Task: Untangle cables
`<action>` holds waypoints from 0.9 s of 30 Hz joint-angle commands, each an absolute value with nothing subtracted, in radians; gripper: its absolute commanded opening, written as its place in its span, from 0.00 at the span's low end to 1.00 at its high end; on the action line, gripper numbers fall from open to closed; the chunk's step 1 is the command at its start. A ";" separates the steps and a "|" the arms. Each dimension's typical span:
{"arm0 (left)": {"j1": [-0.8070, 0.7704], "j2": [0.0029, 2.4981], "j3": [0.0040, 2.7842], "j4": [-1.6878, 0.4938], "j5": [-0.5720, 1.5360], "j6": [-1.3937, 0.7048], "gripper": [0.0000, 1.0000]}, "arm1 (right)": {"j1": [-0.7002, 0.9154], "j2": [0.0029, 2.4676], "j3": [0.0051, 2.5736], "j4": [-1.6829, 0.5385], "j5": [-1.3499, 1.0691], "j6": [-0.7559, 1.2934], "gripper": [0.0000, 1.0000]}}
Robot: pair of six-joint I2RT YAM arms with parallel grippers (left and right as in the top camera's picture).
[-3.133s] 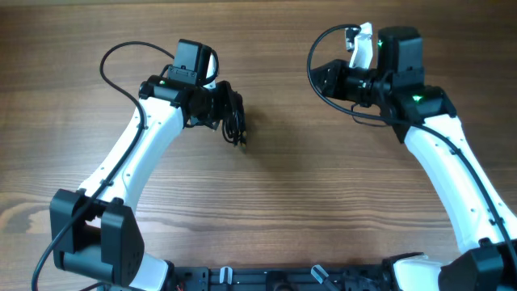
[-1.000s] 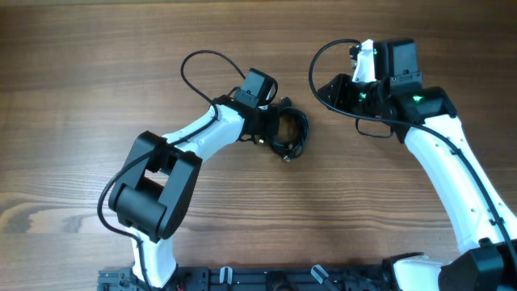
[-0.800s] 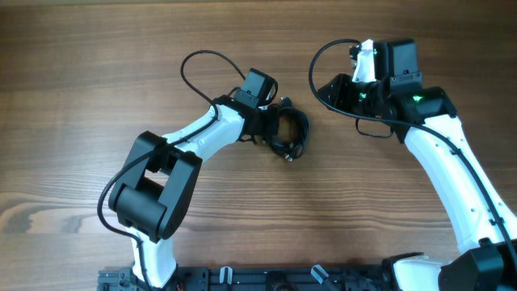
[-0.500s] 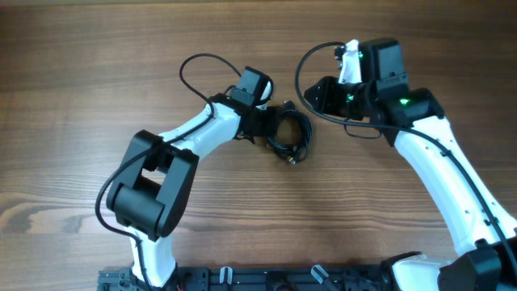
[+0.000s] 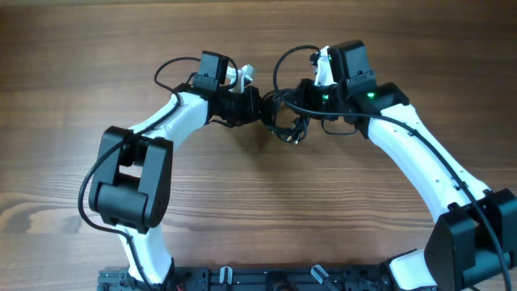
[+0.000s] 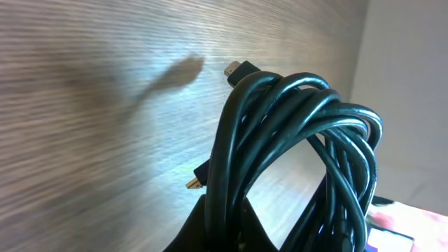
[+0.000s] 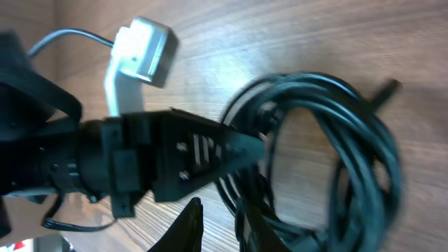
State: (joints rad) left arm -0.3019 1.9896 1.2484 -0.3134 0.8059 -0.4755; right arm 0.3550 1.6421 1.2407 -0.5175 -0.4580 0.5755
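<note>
Black cables (image 5: 283, 125): one coiled bundle, clamped in the fully closed left gripper (image 5: 258, 107). The coil's long axis runs out past its fingertips. Right gripper (image 7: 218, 213) faces the free loops just ahead. Its jaws are narrow; can't tell whether they pinch a strand.

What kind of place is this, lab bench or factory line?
Probably a robot lab or test bench. A left arm and a right arm stand at one edge of a wooden table, meeting over a bundle of black cables. No conveyor or production machinery is in view.
</note>
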 commanded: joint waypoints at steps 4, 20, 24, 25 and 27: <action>-0.312 1.955 1.262 -0.306 0.881 -0.518 0.04 | 0.390 1.709 1.255 -0.491 -0.489 0.604 0.16; -0.303 1.955 1.262 -0.307 0.868 -0.518 0.04 | 0.395 1.863 1.252 -0.469 -0.416 0.658 0.24; -0.276 1.955 1.262 -0.307 0.945 -0.517 0.04 | 0.394 1.884 1.252 -0.429 -0.402 0.658 0.25; -0.270 1.955 1.262 -0.307 0.966 -0.517 0.04 | 0.394 1.886 1.252 -0.425 -0.394 0.659 0.25; -0.257 1.955 1.262 -0.306 1.011 -0.517 0.04 | 0.394 1.891 1.252 -0.412 -0.391 0.658 0.27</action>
